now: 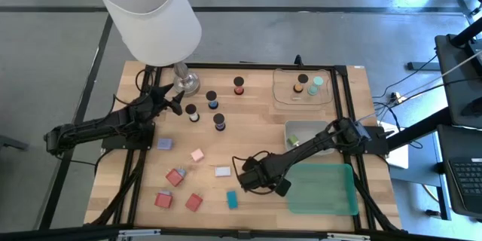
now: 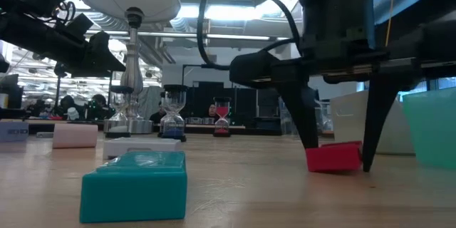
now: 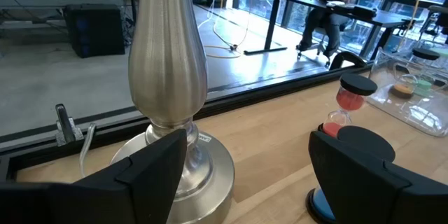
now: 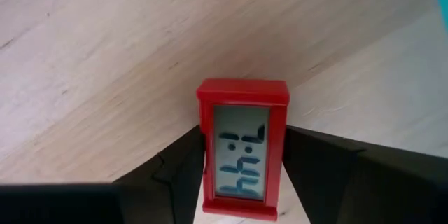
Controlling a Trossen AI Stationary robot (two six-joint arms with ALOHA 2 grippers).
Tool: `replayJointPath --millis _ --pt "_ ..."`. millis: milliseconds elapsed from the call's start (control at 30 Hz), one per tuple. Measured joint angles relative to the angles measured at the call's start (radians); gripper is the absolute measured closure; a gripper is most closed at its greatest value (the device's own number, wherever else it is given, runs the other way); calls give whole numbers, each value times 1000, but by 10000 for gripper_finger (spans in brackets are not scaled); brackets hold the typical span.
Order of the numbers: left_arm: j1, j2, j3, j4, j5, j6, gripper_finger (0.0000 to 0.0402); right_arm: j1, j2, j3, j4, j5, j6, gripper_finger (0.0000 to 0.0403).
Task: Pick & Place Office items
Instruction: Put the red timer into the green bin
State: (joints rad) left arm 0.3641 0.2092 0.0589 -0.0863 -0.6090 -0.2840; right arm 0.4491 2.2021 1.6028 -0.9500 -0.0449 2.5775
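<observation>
My right gripper (image 1: 252,179) points down at the table's near middle, shut on a small red digital clock (image 4: 243,155) that lies display up; the high view hides the clock under the gripper. My left gripper (image 3: 248,175) hovers open beside the lamp's metal base (image 3: 175,154), touching nothing. Several black-capped sand timers (image 1: 219,121) stand mid-table. Lavender (image 1: 164,144), pink (image 1: 197,154), white (image 1: 222,171), teal (image 1: 232,199) and red blocks (image 1: 175,176) lie flat on the near left part. My right gripper pinches the red clock between its two fingers, one on each long side (image 4: 203,168), coming from above and pointing down. The fingertips (image 2: 368,164) reach the tabletop. The clock (image 2: 333,157) lies flat on the wood, not lifted.
A big white-shaded lamp (image 1: 154,15) stands at the far left. A clear tray (image 1: 303,86) at the far right holds a few small pieces. A grey tray (image 1: 301,132) and a green tray (image 1: 322,188) sit right of my right gripper. People sit in the room beyond.
</observation>
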Motion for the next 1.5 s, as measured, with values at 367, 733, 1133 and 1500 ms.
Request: replayJointPath --millis 367,733,1133,1500 --pt "0 0 0 0 0 0 105 2 -9 -2 4 27 2 221" --pt "0 0 0 0 0 0 105 0 0 96 -132 111 -23 243" --pt "0 0 0 0 0 0 105 55 -11 438 -619 274 99 256" --pt "0 1 0 5 0 0 105 194 -182 224 -624 298 464 243"
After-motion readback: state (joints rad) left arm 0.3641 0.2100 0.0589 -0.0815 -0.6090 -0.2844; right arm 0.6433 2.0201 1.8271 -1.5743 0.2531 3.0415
